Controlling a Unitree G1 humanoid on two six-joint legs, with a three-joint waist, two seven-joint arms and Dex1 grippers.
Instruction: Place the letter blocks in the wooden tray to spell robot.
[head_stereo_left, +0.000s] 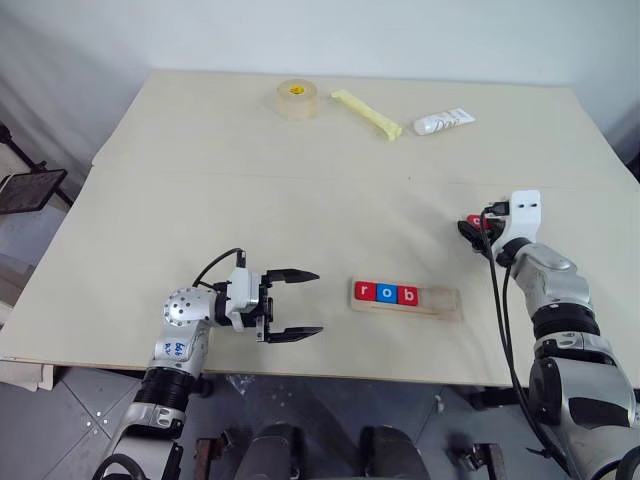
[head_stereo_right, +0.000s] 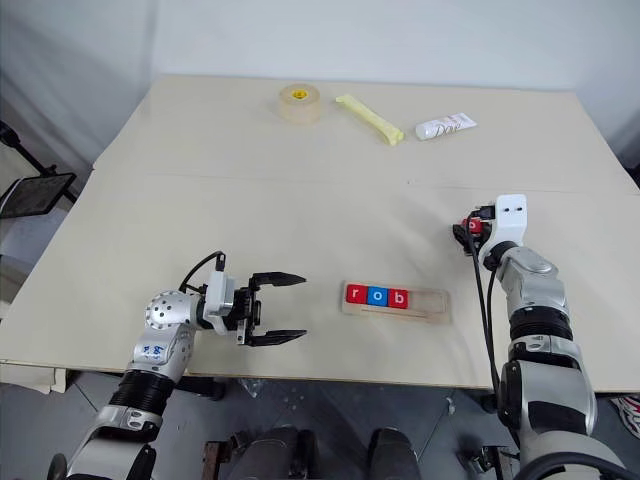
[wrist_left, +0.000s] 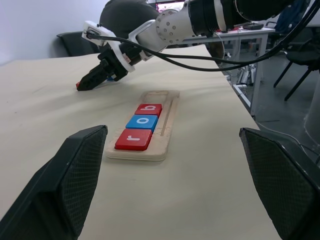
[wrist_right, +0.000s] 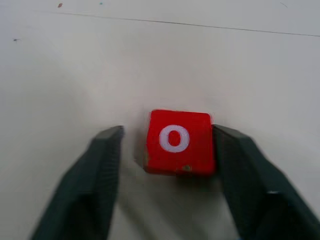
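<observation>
The wooden tray (head_stereo_left: 440, 300) lies near the table's front edge. Its left part holds a red r block (head_stereo_left: 365, 291), a blue o block (head_stereo_left: 386, 293) and a red b block (head_stereo_left: 408, 295) in a row; its right part is bare. My left gripper (head_stereo_left: 317, 301) stands open just left of the tray, pointing at it, with nothing between its fingers. Further right on the table, my right gripper (wrist_right: 167, 130) straddles a loose red o block (wrist_right: 179, 141) lying flat. One finger (wrist_right: 235, 165) touches the block's side, while the other finger (wrist_right: 100, 165) stands a small gap away.
At the table's far side lie a roll of clear tape (head_stereo_left: 297, 98), a yellow stick (head_stereo_left: 366, 114) and a white tube (head_stereo_left: 444, 122). A seam (head_stereo_left: 300, 178) runs across the tabletop. Black cables (head_stereo_left: 497, 300) hang along my right arm.
</observation>
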